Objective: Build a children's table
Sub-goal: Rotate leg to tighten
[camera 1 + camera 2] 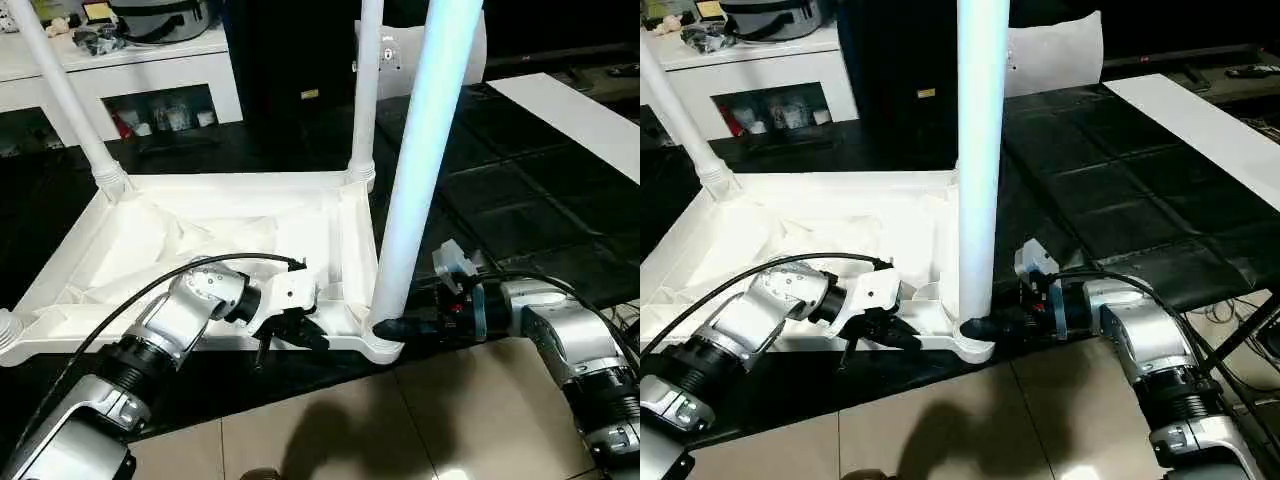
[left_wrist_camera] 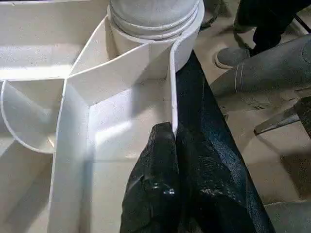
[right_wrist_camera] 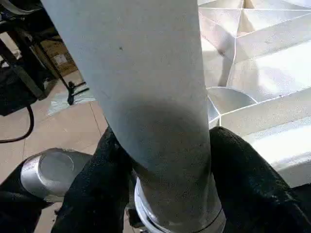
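**Both hands on the upturned table at its near corner**

The small white plastic children's table [image 1: 215, 245] lies upside down on a black-covered work table [image 1: 520, 190], its ribbed underside facing up. Three long round tapered white legs stand upright in corner sockets: one at the far left corner [image 1: 60, 90], one at the far right corner [image 1: 366, 90], and one at the near right corner [image 1: 425, 160], closest to the robot.

The left hand [image 2: 172, 160] is closed, its two black fingers pinching the thin white rim wall of the top just beside the near right socket. In the head views it sits at the table's near edge [image 1: 290, 330].

The right hand [image 3: 167, 160] reaches in from the right, low down, with a black finger on either side of the near right leg just above its socket collar; the fingers touch or nearly touch the leg, so it grips or all but grips it.

Behind the table stands a white low cabinet [image 1: 120, 60] with clutter on top.
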